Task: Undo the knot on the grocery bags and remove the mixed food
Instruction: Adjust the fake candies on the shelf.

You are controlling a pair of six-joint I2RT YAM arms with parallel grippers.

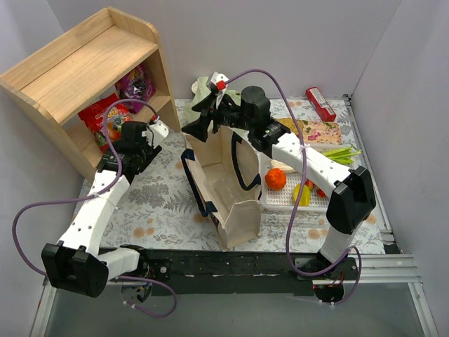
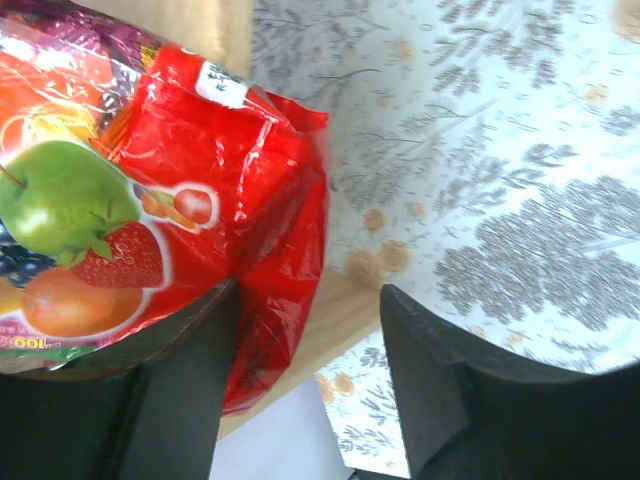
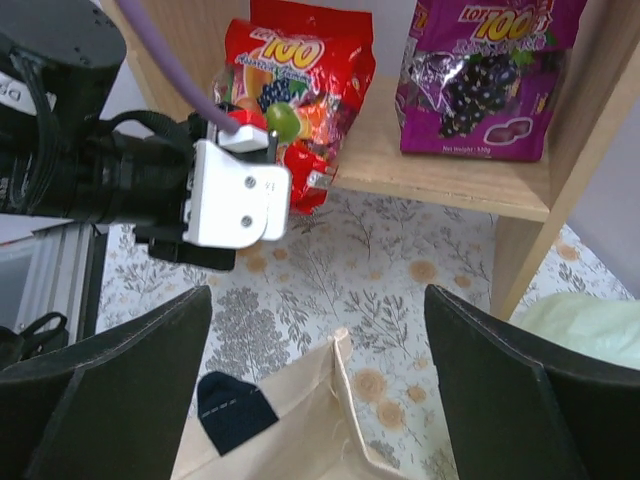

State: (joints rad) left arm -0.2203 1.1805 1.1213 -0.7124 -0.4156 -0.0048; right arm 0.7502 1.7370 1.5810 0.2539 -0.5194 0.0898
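- Left gripper point(image 2: 308, 300): jaws apart, nothing clamped; red snack packet point(image 2: 200, 200) lies on the wooden shelf point(image 3: 440, 180), just beside one finger.
- Right gripper point(image 3: 318, 300): jaws wide, empty, above the canvas tote point(image 1: 224, 182).
- Green plastic bag point(image 1: 202, 88) sits behind the tote; its knot is not discernible.

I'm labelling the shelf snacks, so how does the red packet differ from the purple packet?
The red packet shows mixed fruit; the purple packet shows grapes. The red packet's bottom overhangs the shelf edge; the purple packet stands fully on the board. Both are glossy bags of the same brand on one shelf.
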